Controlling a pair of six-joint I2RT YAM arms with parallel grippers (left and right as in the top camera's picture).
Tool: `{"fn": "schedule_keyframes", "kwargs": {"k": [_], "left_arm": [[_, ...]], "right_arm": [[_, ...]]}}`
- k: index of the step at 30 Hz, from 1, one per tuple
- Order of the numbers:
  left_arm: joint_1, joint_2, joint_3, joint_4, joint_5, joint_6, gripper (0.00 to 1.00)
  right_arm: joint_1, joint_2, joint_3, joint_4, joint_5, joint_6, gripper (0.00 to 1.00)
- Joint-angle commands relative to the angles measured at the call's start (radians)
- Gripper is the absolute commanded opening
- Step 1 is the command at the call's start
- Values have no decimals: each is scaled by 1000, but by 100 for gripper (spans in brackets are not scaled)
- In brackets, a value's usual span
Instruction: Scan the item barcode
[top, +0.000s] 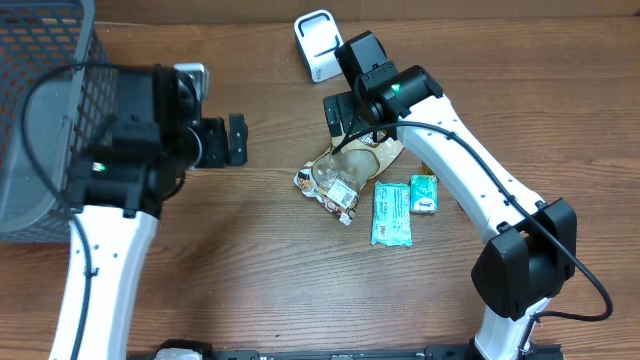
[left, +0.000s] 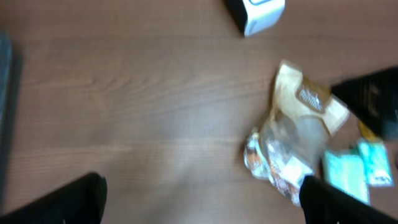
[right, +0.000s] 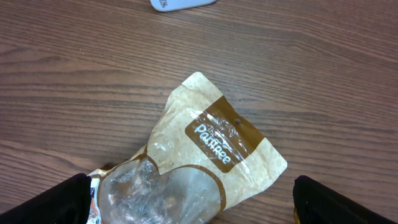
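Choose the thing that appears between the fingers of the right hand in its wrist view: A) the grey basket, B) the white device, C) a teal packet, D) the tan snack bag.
D: the right wrist view shows the tan snack bag between the open fingers of the right hand.

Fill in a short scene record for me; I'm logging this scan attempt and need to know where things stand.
bag: tan, lying with its brown label up
scanner: white, beyond the bag, untouched
right gripper: open, over the bag, holding nothing
left gripper: open, empty, off to the bag's left
teal packet: right of the bag
green packet: beside the teal packet
basket: far left
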Motion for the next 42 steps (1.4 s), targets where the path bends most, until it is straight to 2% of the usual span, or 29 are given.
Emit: {"fn": "schedule_keyframes", "kwargs": {"k": [1,9,14,18,23,40,42], "left_arm": [[4,-75,-245,238,-10,11,100],[13,-227,-681,859,24,8,100],[39,-314,-877,1129,45,8,99],[81,-371,-1008,1279,76,7,100],[118,-449,-1121,1339,76,7,100],[175,-727,-1396,1342,76,8,99],[176,-792,-1410,1288,61,10,99]], "right_arm": [[3,-6,0,6,11,3,100],[3,-6,0,6,11,3,100],[3,-6,0,6,11,3,100],[3,-6,0,6,11,3,100],[3,-6,0,6,11,3,100],[3,-6,0,6,11,3,100],[3,-6,0,6,11,3,100]]}}
